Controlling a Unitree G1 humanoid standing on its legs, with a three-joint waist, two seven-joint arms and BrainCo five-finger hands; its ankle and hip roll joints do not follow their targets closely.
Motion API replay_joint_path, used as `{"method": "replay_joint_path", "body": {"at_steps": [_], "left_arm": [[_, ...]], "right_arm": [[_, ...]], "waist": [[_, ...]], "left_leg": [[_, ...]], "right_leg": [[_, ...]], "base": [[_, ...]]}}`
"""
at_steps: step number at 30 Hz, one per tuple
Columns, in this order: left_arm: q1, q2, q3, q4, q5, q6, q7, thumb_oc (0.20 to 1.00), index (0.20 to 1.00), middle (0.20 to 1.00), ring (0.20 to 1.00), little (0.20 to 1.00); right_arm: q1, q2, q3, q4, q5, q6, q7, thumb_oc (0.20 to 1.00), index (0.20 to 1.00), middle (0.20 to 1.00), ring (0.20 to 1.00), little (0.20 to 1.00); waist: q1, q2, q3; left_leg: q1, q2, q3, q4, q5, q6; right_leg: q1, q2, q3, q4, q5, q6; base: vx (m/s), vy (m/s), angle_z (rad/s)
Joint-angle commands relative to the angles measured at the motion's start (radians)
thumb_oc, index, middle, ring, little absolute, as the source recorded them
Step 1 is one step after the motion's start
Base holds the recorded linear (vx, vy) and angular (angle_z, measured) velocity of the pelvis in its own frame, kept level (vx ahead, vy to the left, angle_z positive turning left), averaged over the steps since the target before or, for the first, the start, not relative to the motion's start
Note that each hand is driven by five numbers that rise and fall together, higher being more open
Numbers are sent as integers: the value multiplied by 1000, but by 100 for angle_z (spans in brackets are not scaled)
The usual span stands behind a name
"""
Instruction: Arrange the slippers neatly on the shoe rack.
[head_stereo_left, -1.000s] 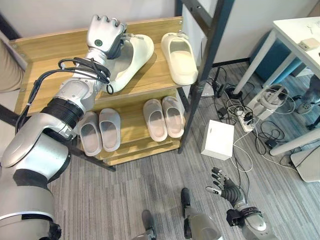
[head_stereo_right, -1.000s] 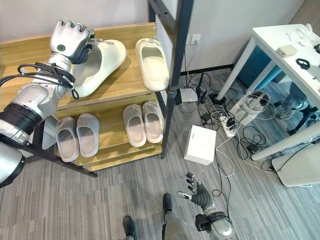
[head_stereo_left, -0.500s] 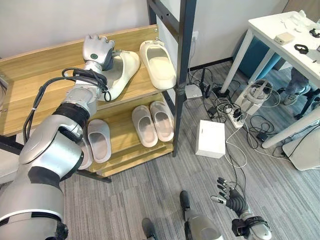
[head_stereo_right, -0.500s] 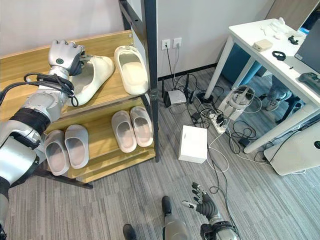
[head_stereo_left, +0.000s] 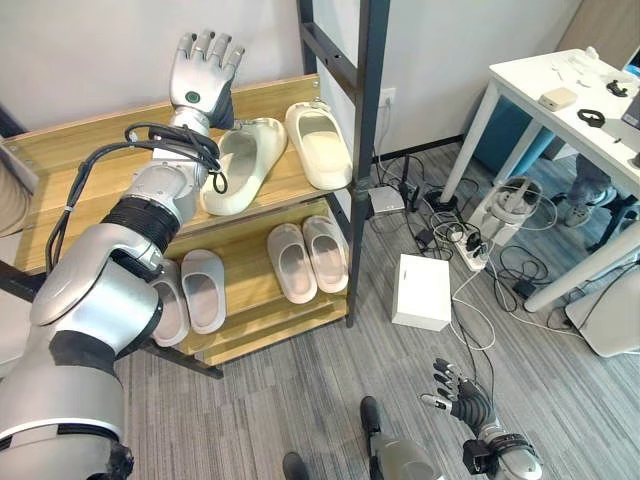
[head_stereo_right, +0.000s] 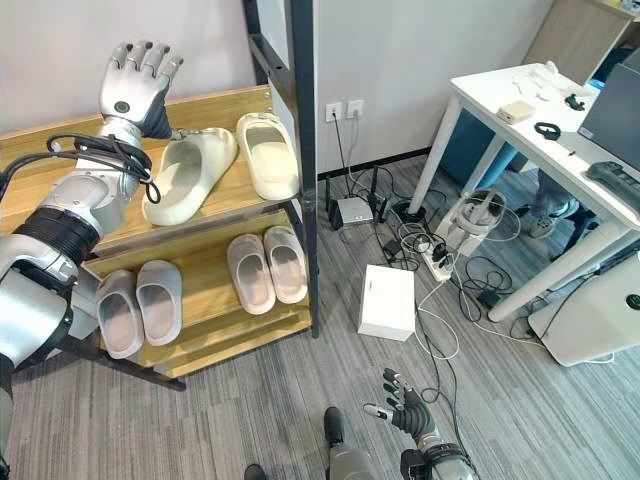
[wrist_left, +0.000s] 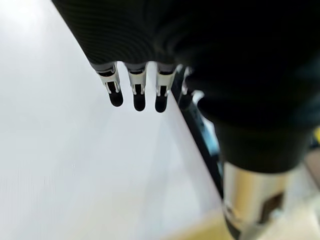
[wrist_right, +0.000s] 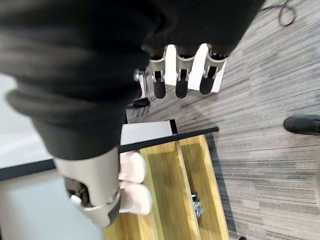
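My left hand (head_stereo_left: 203, 68) is raised with straight, empty fingers pointing up just above the heel end of the skewed cream slipper (head_stereo_left: 240, 163) on the shoe rack (head_stereo_left: 80, 150) top shelf; its long axis angles off its straight mate (head_stereo_left: 318, 146); right hand (head_stereo_left: 462, 398), relaxed, is far off.

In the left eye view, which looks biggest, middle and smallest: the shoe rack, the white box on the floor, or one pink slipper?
1. The shoe rack looks biggest by far.
2. The white box.
3. A pink slipper on the lower shelf looks smallest, though only a bit smaller than the box, and the box may sit nearer the camera, so those two are unsure.
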Motion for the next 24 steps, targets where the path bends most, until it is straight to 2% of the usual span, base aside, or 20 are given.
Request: {"method": "replay_joint_path", "body": {"at_steps": [1, 3, 4, 7, 8, 9, 11, 17, 24], "left_arm": [[17, 39, 231, -145, -190, -62, 13, 1000, 1000, 1000, 1000, 1000], [187, 17, 357, -289, -287, -114, 0, 1000, 1000, 1000, 1000, 1000], [188, 17, 358, -289, -287, -113, 0, 1000, 1000, 1000, 1000, 1000], [361, -85, 438, -358, -446, -172, -54, 1000, 1000, 1000, 1000, 1000], [361, -85, 438, -358, -446, -172, -54, 1000, 1000, 1000, 1000, 1000], [449, -142, 463, -393, -603, -206, -110, 1000, 1000, 1000, 1000, 1000], [492, -197, 456, -399, -729, -226, -151, 1000, 1000, 1000, 1000, 1000], [529, -273, 389, -369, -844, -221, -210, 1000, 1000, 1000, 1000, 1000], [511, -390, 309, -218, -988, -176, -276, 1000, 1000, 1000, 1000, 1000]], "right_arm": [[-40, 31, -34, -3, 18, 2, 7, 1000, 1000, 1000, 1000, 1000], [-50, 53, -40, 23, -10, 19, -4, 1000, 1000, 1000, 1000, 1000], [-50, 53, -39, 23, -10, 19, -4, 1000, 1000, 1000, 1000, 1000], [-86, 73, -33, 63, -38, 48, -16, 1000, 1000, 1000, 1000, 1000], [-86, 73, -33, 63, -38, 48, -16, 1000, 1000, 1000, 1000, 1000], [-103, 82, -31, 75, -45, 66, -20, 1000, 1000, 1000, 1000, 1000], [-125, 95, -21, 94, -48, 80, -23, 1000, 1000, 1000, 1000, 1000], [-189, 117, 4, 157, -48, 99, -39, 1000, 1000, 1000, 1000, 1000], [-256, 144, 39, 236, -52, 128, -59, 1000, 1000, 1000, 1000, 1000]], "waist": [[39, 14, 9], [66, 9, 3], [65, 10, 2], [90, 9, -4], [90, 9, -4], [102, 11, -7], [109, 12, -14], [121, 17, -26], [114, 31, -40]], "left_leg": [[57, -10, -27, 0, -167, 24], [55, -13, -49, 0, -161, 26], [55, -13, -50, 0, -161, 26], [56, -19, -73, 0, -155, 29], [55, -19, -73, 0, -155, 29], [59, -23, -83, 0, -156, 31], [57, -25, -91, 0, -153, 33], [61, -29, -101, 0, -150, 36], [66, -32, -98, 0, -154, 38]], "right_leg": [[158, -19, -60, -4, -247, 112], [169, -20, -79, -4, -251, 106], [169, -20, -79, -4, -251, 106], [182, -23, -97, -4, -252, 101], [181, -23, -98, -4, -252, 101], [189, -23, -103, -4, -254, 101], [191, -26, -108, -4, -253, 100], [197, -30, -117, -4, -251, 101], [199, -33, -115, -4, -249, 104]], "base": [[-26, -14, 23], [-35, -5, 34], [-31, 4, 29], [-30, 19, 24], [-27, 30, 29], [-22, 27, 25], [-21, 27, 17], [-8, 21, 7], [-1, 2, 1]]}}
